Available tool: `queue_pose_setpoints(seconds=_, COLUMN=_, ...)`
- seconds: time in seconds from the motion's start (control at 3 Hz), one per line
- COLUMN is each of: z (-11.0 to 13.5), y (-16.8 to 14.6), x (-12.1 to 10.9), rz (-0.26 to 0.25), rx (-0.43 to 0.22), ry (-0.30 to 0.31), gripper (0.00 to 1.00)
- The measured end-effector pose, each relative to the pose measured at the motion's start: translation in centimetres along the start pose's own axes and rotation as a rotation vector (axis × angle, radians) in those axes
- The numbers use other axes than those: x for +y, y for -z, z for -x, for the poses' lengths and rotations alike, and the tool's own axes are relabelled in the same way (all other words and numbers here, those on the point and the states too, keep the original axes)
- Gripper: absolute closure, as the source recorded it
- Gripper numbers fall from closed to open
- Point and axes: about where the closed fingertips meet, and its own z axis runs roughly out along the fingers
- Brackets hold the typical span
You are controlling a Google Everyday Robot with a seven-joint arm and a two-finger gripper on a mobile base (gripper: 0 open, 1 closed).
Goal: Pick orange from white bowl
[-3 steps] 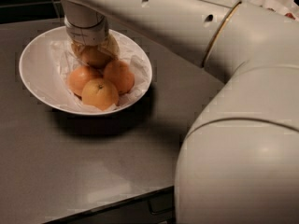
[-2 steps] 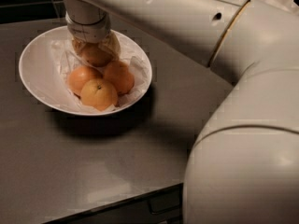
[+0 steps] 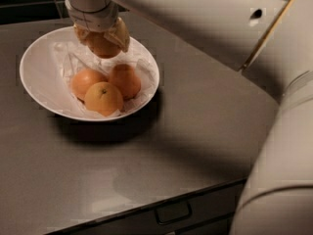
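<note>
The gripper [image 3: 101, 37] has risen, its jaws clenched on the one pale orange [image 3: 103, 48], now just above the white bowl [image 3: 35, 88]. Three brighter oranges [image 3: 103, 98] lie inside it on the counter [image 3: 205, 131].

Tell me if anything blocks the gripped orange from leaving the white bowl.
Nothing visible does. The end effector is shut on the orange over the back of the white bowl; the three other oranges lie lower and nearer, apart from it.
</note>
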Motion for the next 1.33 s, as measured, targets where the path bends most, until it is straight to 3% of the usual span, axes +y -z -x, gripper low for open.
queue_pose_setpoints(seconds=0.33, z=-0.6, y=2.1, x=-0.2, rz=-0.034, rx=0.054, ry=-0.013, gripper=1.0)
queue_pose_setpoints(seconds=0.67, z=0.0, y=4.1, x=0.7, rz=-0.119, rx=0.096, ry=-0.054, gripper=1.0)
queue_pose_setpoints(seconds=1.33, z=1.7, y=4.8, x=2.1, rz=-0.353, rx=0.111, ry=-0.132, gripper=1.0)
